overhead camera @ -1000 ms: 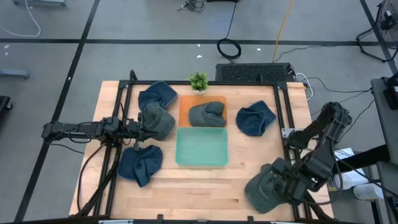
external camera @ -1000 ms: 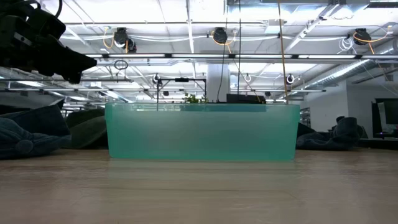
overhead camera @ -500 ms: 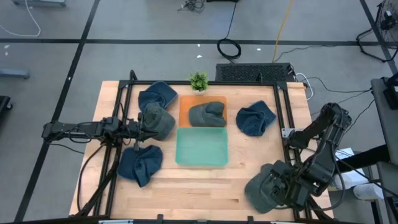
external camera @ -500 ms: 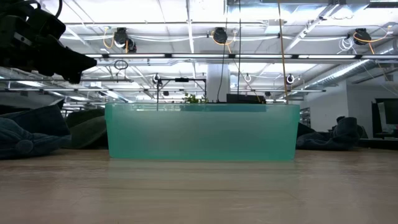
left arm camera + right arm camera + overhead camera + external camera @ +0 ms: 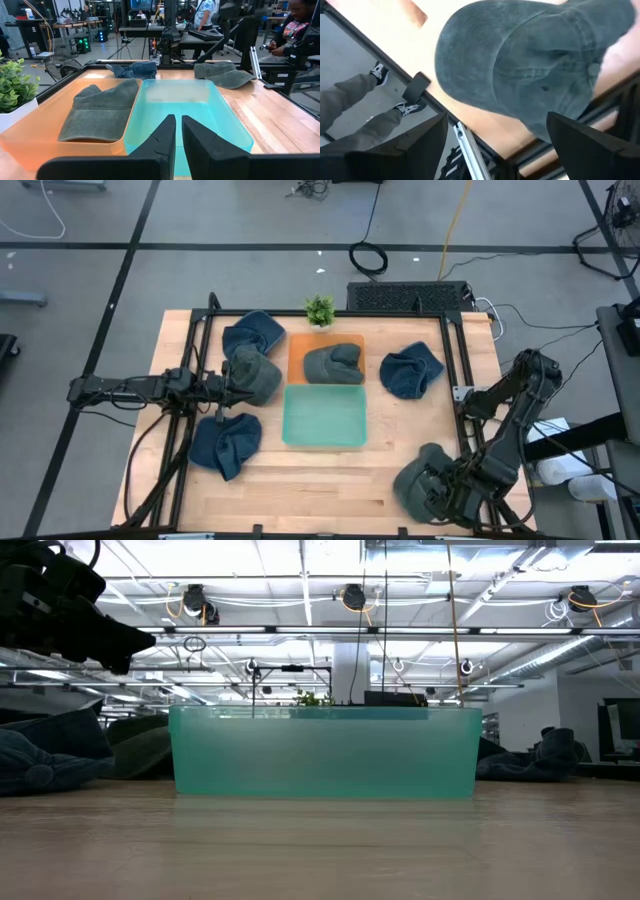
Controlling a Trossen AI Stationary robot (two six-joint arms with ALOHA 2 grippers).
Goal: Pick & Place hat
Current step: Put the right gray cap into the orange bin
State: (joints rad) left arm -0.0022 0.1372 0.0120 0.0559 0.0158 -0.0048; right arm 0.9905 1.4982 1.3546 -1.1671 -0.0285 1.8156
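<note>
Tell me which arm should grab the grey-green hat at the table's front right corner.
Right. The right gripper hangs directly over that hat, jaws open around it in the right wrist view. The left gripper is shut, parked far across the table beside the teal bin.

My wooden worktop [image 5: 300,470] carries a small potted plant [image 5: 319,310] at its far edge, just behind the orange tray. Beyond the worktop a black keyboard-like panel [image 5: 408,296] lies on the grey floor, with a coiled black cable [image 5: 368,256] and a yellow cord [image 5: 455,225] trailing farther off. Past my left wrist I see a seated person [image 5: 300,22] looking down at a phone, and others standing among benches behind. Past my right wrist, someone's legs and sneakers [image 5: 380,72] show below the worktop's edge.
</note>
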